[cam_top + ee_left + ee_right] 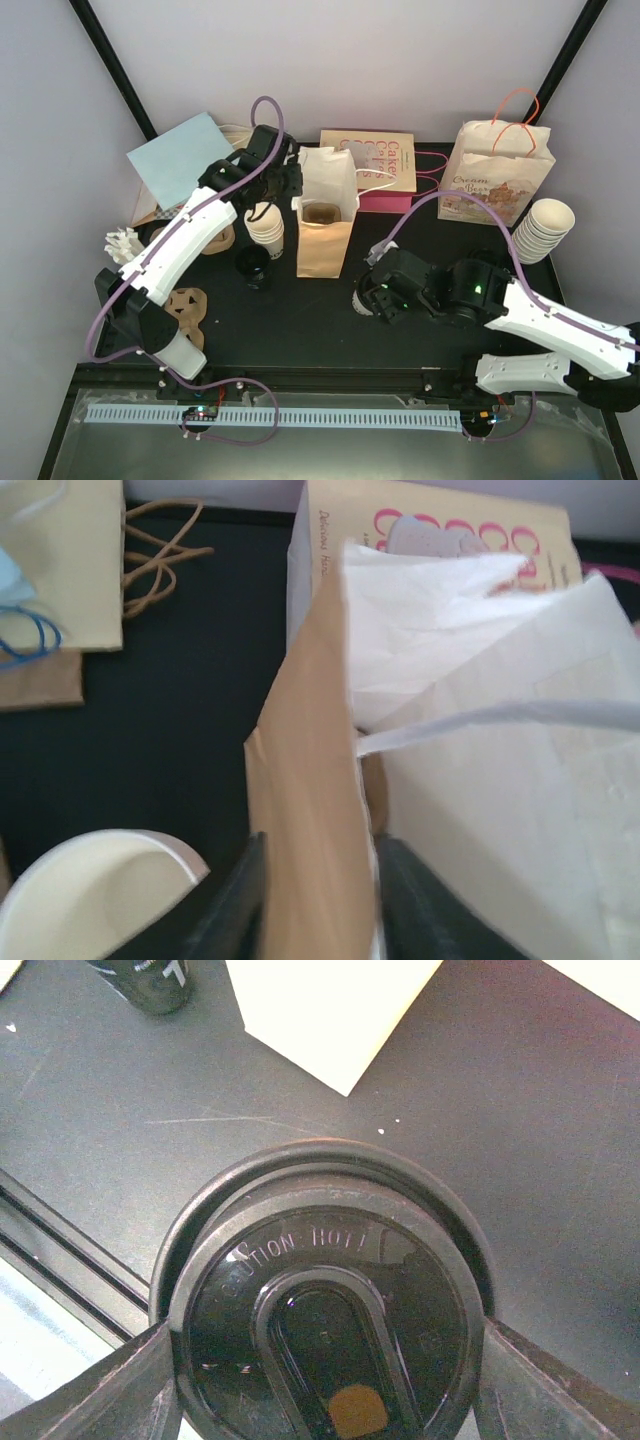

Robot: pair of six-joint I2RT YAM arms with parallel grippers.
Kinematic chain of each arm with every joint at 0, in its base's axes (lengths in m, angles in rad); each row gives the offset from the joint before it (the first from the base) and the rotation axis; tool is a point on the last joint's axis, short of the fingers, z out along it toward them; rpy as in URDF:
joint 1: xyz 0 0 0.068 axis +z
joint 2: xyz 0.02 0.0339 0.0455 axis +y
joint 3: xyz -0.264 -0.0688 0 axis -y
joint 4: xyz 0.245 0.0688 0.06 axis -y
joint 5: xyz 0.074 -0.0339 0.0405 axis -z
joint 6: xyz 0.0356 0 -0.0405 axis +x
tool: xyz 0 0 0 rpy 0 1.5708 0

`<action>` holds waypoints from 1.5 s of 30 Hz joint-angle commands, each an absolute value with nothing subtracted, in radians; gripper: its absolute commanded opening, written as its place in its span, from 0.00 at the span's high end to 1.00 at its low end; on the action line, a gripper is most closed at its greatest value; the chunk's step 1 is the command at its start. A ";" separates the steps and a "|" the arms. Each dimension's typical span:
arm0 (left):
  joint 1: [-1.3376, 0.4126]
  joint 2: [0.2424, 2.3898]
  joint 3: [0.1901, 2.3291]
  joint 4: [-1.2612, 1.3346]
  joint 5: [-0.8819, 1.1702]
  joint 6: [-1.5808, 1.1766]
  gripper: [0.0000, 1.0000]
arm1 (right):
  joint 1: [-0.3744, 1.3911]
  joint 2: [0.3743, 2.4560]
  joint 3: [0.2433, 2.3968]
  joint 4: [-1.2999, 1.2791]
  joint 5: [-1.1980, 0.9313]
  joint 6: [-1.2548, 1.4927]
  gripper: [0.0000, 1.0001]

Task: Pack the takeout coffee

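Black plastic lid (330, 1300), stamped CAUTION HOT, capping the takeout coffee (366, 298); upright in the air above the dark table (300, 320) right of centre, long axis vertical, lid skyward. Clamped between the fingers of the right claw (328, 1360), one at each side of the lid rim. Farther back, left claw (320, 880) pinching a wall of the standing brown paper bag (325, 240)

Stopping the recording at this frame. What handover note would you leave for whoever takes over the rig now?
Left gripper: fingers on either side of a side wall of the open brown bag; a firm grip is not clear.
Right gripper: shut on the lidded cup, right of the bag and outside it.
Done: black lid is on the cup.
Left: carry the cup into the bag and release.
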State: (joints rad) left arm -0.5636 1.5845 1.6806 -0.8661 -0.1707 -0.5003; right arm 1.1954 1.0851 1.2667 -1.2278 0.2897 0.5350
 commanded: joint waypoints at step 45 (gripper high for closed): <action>-0.592 1.287 1.446 -0.845 0.271 -0.017 0.98 | 1.199 1.078 1.783 -1.232 0.165 0.379 0.38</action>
